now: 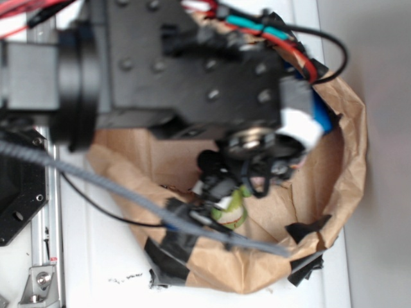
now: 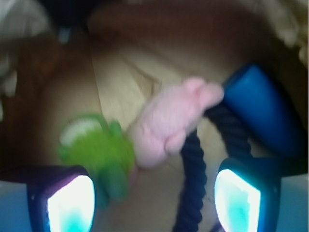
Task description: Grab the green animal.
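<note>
The green animal [image 2: 99, 150], a fuzzy lime-green plush with a cream patch, lies on the brown paper just ahead of my left finger [image 2: 67, 203]. In the exterior view only a bit of the green animal [image 1: 234, 208] shows under the arm. My gripper [image 2: 153, 203] is open, its jaws wide apart with a pink plush and a stretch of dark rope between them. The pale pink plush [image 2: 169, 123] lies touching the green one on its right. In the exterior view the gripper [image 1: 221, 189] hangs low inside the bag.
A brown paper bag [image 1: 350, 128] with a rolled rim and black tape patches holds everything. A dark navy rope [image 2: 193, 169] loops under the pink plush, between my fingers. A blue object [image 2: 263, 106] lies at the right. A grey cable [image 1: 115, 186] crosses the bag.
</note>
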Robot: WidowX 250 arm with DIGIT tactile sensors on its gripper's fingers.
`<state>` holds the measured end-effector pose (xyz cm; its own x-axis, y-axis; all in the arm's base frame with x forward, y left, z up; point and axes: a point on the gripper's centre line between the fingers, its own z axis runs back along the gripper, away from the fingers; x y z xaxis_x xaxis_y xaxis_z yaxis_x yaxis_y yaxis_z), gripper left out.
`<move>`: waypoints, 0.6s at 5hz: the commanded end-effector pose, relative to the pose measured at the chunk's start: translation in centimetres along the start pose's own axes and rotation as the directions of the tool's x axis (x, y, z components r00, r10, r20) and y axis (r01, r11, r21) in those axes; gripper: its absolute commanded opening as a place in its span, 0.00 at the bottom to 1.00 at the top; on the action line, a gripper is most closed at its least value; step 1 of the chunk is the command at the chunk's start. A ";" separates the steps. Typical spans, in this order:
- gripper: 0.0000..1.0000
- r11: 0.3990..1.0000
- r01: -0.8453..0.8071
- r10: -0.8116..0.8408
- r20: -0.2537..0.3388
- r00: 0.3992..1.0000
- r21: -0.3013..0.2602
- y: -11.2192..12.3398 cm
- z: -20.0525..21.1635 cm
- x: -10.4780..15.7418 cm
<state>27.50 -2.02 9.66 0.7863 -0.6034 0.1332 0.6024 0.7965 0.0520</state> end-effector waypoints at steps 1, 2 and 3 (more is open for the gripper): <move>1.00 0.964 0.259 -0.256 0.054 0.965 -0.053 -5.6 -0.9 0.6; 1.00 0.940 0.336 -0.335 0.029 0.942 -0.055 -6.7 -2.7 0.7; 0.91 0.940 0.335 -0.335 0.013 0.942 -0.067 -6.5 -5.3 1.0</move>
<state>26.22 -6.74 4.13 0.5773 -0.8077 0.1195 0.8111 0.5841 0.0296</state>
